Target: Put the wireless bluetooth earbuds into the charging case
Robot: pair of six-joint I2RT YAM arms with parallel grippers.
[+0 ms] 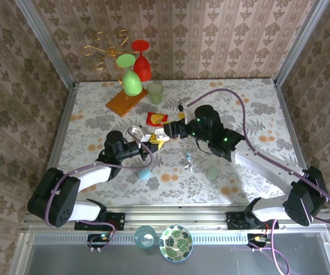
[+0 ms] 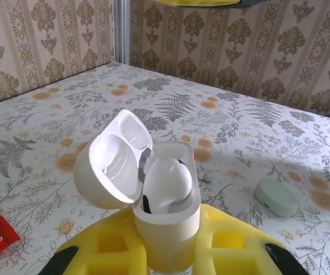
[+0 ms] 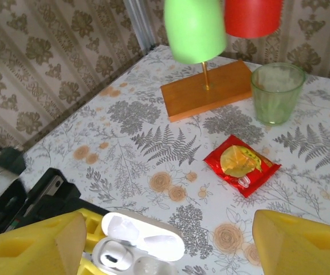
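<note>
Left gripper (image 2: 166, 256) grips open case (image 2: 168, 224), earbud (image 2: 166, 182) inside.

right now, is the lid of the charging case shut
No, the left wrist view shows the charging case with its lid swung open to the left and an earbud seated inside.

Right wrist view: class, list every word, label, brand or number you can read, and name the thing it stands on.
No text can be read.
Red packet: the small white print on it is too blurred to read.
Charging case: no marking shows.
</note>
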